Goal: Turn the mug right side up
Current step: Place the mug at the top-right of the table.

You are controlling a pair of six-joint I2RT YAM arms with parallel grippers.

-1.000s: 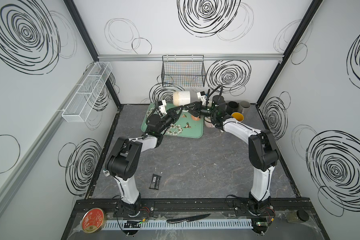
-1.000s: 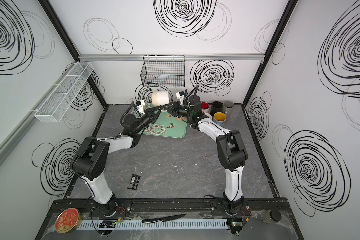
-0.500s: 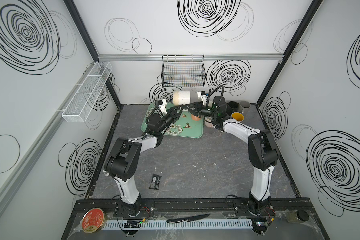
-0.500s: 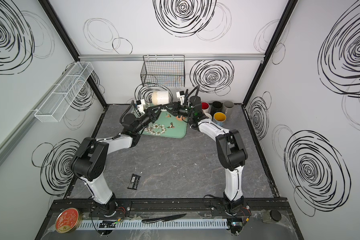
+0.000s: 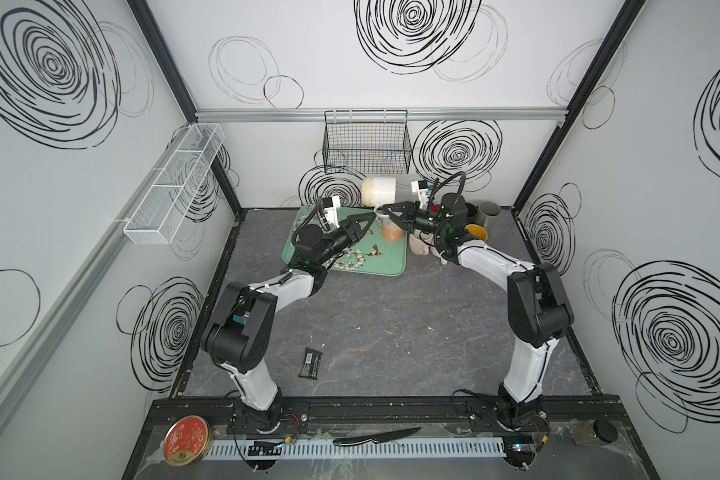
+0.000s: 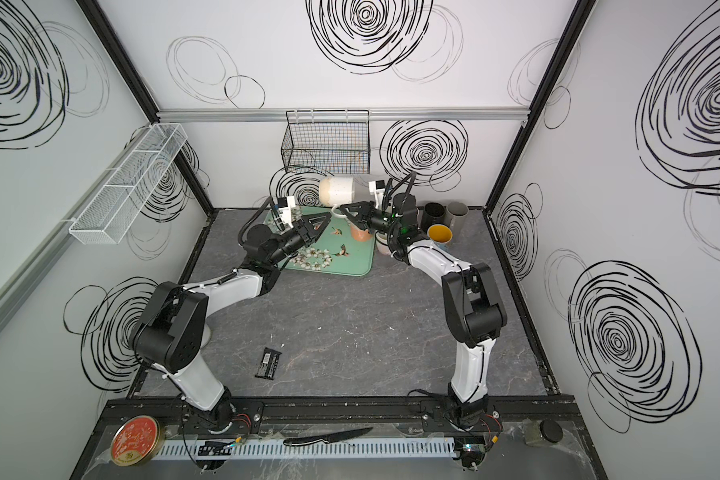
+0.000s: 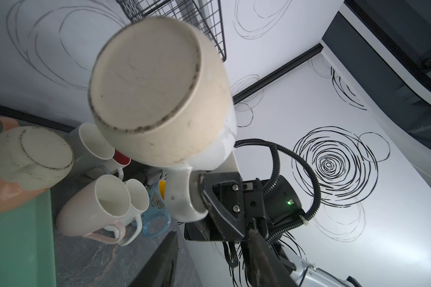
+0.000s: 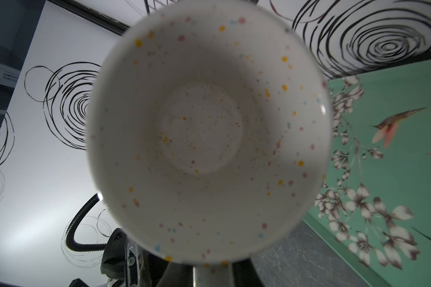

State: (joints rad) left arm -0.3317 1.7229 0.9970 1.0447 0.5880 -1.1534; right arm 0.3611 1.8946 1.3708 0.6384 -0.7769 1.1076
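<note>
Left gripper (image 5: 370,222) jaws parted, right gripper (image 5: 388,214) jaws clamped, tips nearly meeting.

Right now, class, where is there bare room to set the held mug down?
Free: the grey table between tray and black packet; the tray's near right corner, in front of the orange mug. Crowded: the back right, where mugs cluster beside the tray.
</note>
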